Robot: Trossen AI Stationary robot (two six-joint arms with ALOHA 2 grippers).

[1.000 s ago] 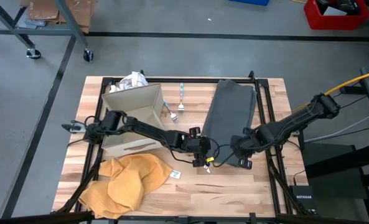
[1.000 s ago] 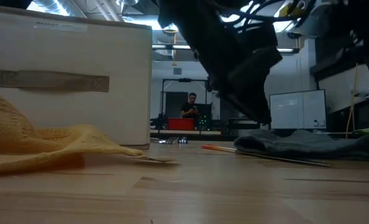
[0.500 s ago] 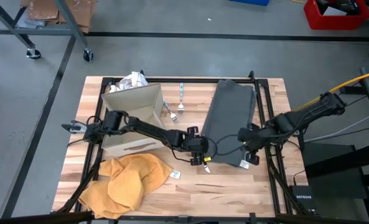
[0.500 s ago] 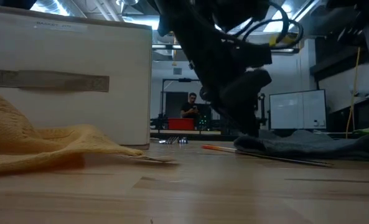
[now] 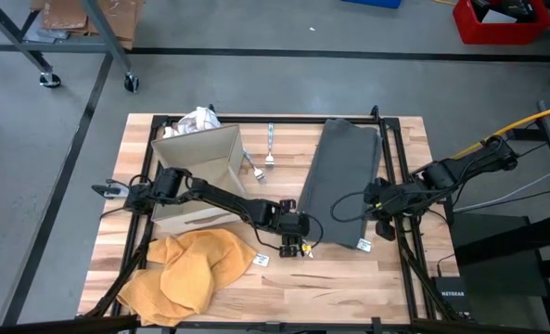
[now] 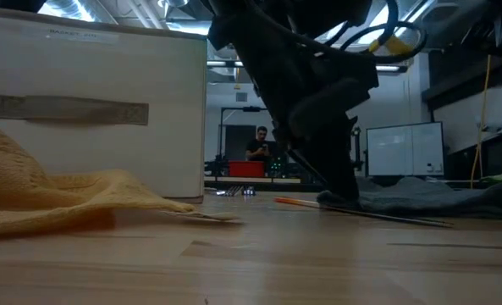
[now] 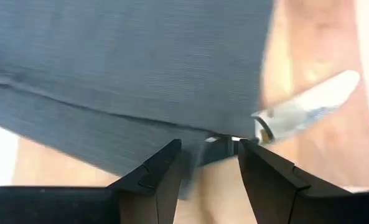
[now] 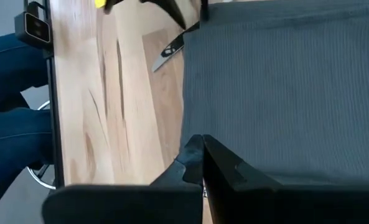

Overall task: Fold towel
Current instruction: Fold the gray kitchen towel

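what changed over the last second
The right end effector, shut, drew back off the grey towel toward the table's right edge. The left end effector, open, slid to the towel's near left corner. Towel, box and yellow cloth stayed put.

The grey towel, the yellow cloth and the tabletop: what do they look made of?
Grey towel: woven fabric, matte, with a fine ribbed weave plain in the left wrist view. Yellow cloth: soft, thicker fabric, probably terry or fleece, lying rumpled in loose folds. Tabletop: light wood planks with visible grain, smooth and faintly glossy in the low view.
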